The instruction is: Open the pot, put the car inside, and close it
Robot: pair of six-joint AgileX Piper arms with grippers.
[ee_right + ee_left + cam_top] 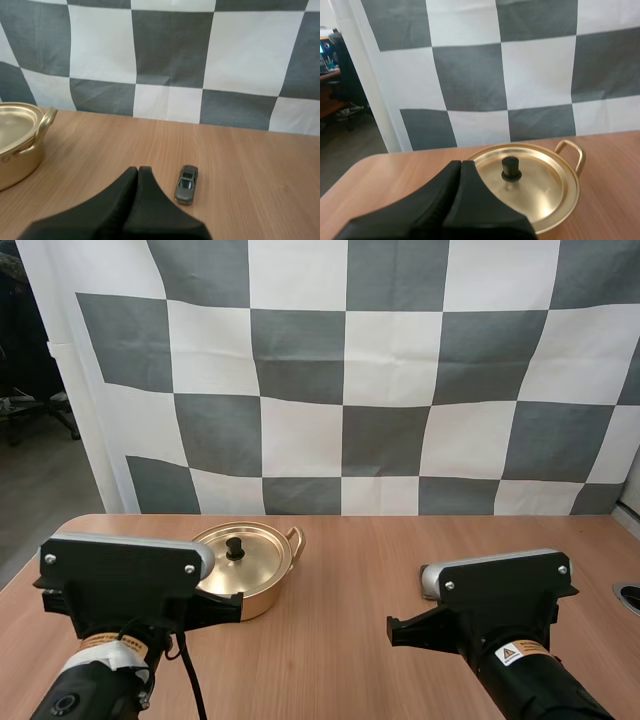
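A: Pot (pixel 262 592) sits on the desk (pixel 350 640) in front of the left arm. Lid (pixel 545 190) is seated, with its black knob (pixel 510 168) upright at centre. The step in hand looks like lid removal, not yet begun.
B: Car?
A: Small grey car (pixel 186 184) is on the bare desk, below and beyond the right pincer (pixel 138 169) tip and well apart from the pot. Its long axis runs roughly away from the arm.
B: Pincers?
A: Both are pressed together, one dark wedge each, gripping nothing. The left pincer (pixel 461 162) hangs by the pot's near rim, tip well short of the knob.
B: So the left takes the lid.
A: Likely. It should spread its fingers first, then centre over the knob. Next it descends until the pads straddle the stem under the cap, and closes there. Lift straight up, since a tilt could drag the lid on the rim and shove the pot. Park the lid on the desk, clear of the car and the loop handle (pixel 572 152).
B: Right arm?
A: Best it holds off, then grips across the car's narrow width.
B: Any writing?
A: There is a warning sticker (pixel 520 652) on the right arm with a triangle symbol, text unreadable. No brand or lettering is legible on the pot, lid or car.
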